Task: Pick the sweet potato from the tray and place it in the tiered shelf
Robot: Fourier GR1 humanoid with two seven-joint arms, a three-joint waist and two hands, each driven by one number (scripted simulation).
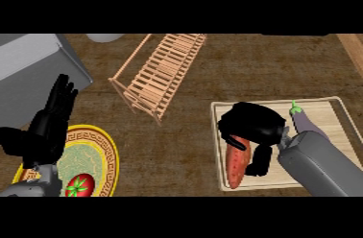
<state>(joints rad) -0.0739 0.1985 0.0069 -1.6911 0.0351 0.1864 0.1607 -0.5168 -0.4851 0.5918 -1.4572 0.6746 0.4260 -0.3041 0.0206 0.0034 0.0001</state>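
Brown table (212, 69), pale tray (333, 118) with a long orange-red sweet potato (235, 167), right hand (249, 124) curled round its top, left hand (50, 119) open.

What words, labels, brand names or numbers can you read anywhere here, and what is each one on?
None: no words, numbers, brands or signs can be read.
The plate has a rim pattern of repeating key shapes, which is decoration, not lettering.
The tray, tiered shelf, sweet potato, eggplant and grey box show no markings.
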